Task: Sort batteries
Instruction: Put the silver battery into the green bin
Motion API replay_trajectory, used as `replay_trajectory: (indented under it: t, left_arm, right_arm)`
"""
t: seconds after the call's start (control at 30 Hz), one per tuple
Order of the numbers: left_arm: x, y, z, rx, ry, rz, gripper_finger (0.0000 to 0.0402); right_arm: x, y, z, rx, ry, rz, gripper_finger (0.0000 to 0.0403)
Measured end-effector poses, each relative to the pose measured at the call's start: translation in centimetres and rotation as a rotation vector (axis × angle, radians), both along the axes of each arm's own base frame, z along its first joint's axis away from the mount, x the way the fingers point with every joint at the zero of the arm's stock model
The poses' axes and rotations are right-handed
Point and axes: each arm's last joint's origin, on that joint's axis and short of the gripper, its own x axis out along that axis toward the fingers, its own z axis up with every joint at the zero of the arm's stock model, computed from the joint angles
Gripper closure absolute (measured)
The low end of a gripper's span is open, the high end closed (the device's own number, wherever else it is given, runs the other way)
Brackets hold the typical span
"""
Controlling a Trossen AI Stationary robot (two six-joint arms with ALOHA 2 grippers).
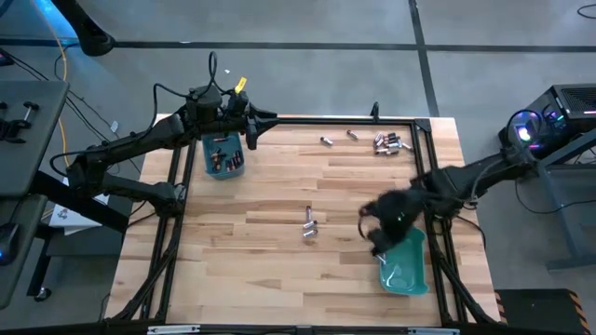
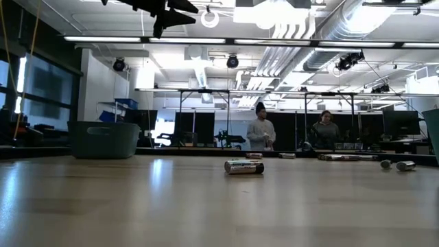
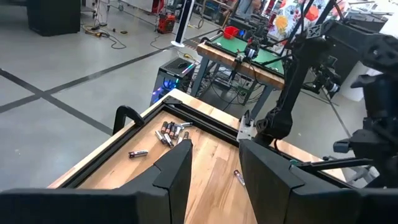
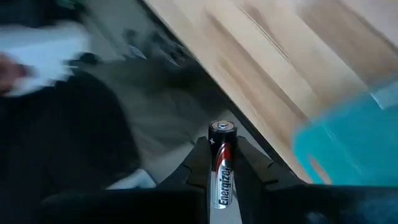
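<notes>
Pinched between the dark fingers of the right hand (image 4: 219, 180) is a single battery (image 4: 222, 163), black and copper-red, standing lengthwise with its silvery cap outward and the word "Energizer" readable along its side. Seen from above, that right hand (image 1: 389, 223) hovers near the table's right edge, just beside the teal bin (image 1: 407, 265) at the near right corner. So the step in hand looks like a carry: one cell is picked and on its way to a bin. The next move calls for bringing the hand squarely over the bin's open mouth before the fingers part, since a release at the rim could send the cell rolling off the table (image 1: 279, 195). Other batteries wait: a group of three at mid-table and a cluster (image 1: 391, 142) along the far edge with two strays beside it. The left hand (image 1: 250, 130) waits at the far left by a second teal bin (image 1: 224, 156) that already holds some cells; its fingers stand spread with nothing between them. No other writing can be read.
</notes>
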Motion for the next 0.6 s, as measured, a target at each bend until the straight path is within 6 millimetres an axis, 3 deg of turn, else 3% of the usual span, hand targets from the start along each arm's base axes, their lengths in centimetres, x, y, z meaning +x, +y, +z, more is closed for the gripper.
replay_trajectory:
  t: [0.13, 0.27, 0.43, 0.6]
  left_arm:
    - [0.0, 0.0, 0.0, 0.008, 0.002, -0.001, 0.0273]
    - [0.0, 0.0, 0.0, 0.009, 0.002, -0.001, 0.0273]
    - [0.0, 0.0, 0.0, 0.008, 0.002, -0.001, 0.0273]
    - [0.0, 0.0, 0.0, 0.007, 0.002, -0.001, 0.0273]
  right_arm:
    - [-1.9, 2.0, -1.8, -0.008, 0.165, 0.019, 0.0377]
    - [-3.9, 3.0, -5.6, -0.006, 0.315, -0.042, 0.0377]
    - [-6.4, 2.2, -10.2, -0.076, 0.421, -0.303, 0.0377]
    - [-7.6, 1.1, -13.6, -0.098, 0.483, -0.481, 0.0377]
